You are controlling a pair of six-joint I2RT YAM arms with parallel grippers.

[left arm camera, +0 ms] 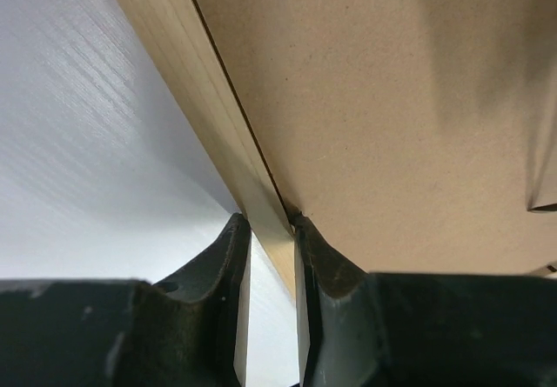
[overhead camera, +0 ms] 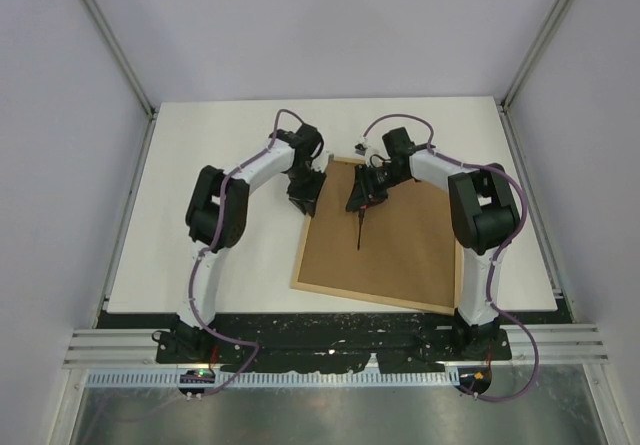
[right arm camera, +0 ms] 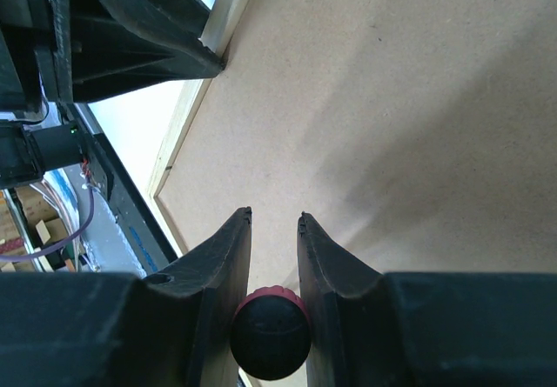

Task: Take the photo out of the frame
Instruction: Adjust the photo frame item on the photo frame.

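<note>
Two arms lean over the frame [overhead camera: 400, 255], which lies face down with its brown back up, so the photo is hidden beneath, I judge. The right gripper [right arm camera: 274, 217] clamps a red-collared black tool [right arm camera: 270, 333], tip toward the back panel, likely for prying. Farther left, the left gripper [left arm camera: 271, 222] pinches the wooden rail, seemingly to steady it.

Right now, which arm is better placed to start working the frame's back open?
Right, probably: the right gripper holds a tool pointed down at the brown back panel, while the left gripper only grips the frame at its wooden edge.
</note>
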